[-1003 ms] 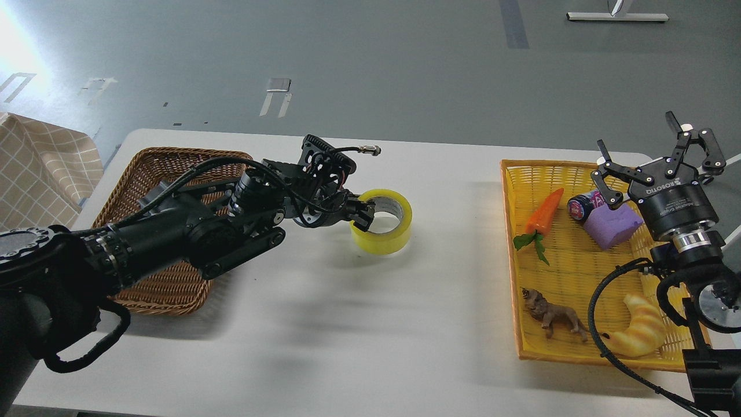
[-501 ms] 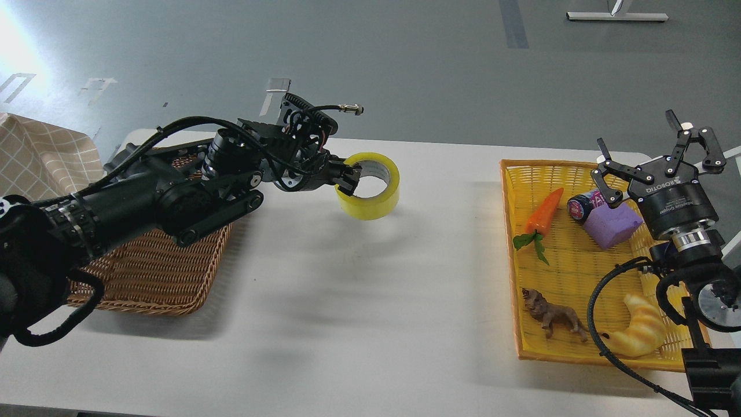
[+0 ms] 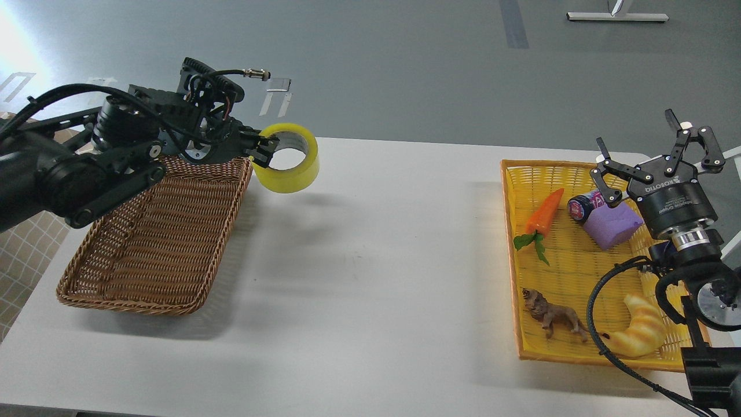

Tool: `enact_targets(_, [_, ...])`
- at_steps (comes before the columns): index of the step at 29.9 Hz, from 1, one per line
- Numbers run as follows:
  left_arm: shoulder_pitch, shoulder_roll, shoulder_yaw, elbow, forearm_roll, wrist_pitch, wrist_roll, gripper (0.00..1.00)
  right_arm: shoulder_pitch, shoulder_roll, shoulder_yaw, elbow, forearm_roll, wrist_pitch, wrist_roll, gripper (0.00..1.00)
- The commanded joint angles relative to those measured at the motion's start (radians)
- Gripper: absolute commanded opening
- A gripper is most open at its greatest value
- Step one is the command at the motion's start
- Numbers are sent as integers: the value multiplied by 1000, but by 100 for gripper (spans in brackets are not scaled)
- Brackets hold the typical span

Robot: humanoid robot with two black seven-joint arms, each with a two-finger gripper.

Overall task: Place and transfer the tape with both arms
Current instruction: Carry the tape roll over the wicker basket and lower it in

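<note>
The yellow tape roll [image 3: 292, 168] hangs in the air, tilted, just right of the brown wicker basket's [image 3: 145, 249] far right corner. My left gripper [image 3: 261, 149] is shut on the roll's near-left wall, with a finger inside the grey-white core. My left arm reaches in from the left above the basket. My right gripper [image 3: 660, 153] is open and empty, fingers spread, above the far right corner of the yellow tray [image 3: 515, 260].
The yellow tray holds a toy carrot [image 3: 543, 215], a purple block [image 3: 611, 225], a small can [image 3: 584, 204], a toy lion [image 3: 550, 315] and a croissant toy [image 3: 637, 335]. A checked cloth [image 3: 23, 243] lies left of the white table [image 3: 370, 278].
My left gripper has lifted the tape off the table and carried it left and up, toward the wicker basket's corner. The right arm has not moved.
</note>
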Motion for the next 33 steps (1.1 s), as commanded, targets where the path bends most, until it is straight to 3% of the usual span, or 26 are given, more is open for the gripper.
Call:
enact_targets(1, [9,65,0,-9,-2,0,-15,0,3,0,0,-3,-1,0,0,98])
enact_targets(8, [28,166,3,-9,-11,0,-67,0,6,2,-12,-9,-1,0,0,98])
enact_targets(20, [134,283,6,7,-14,0,-84,0,3,17,-18,-11,-1,0,-3,98])
enact_targets(33, [241,287,9,11,-91,27,-81,0,-1,15,-28,-11,-1,0,-3,98])
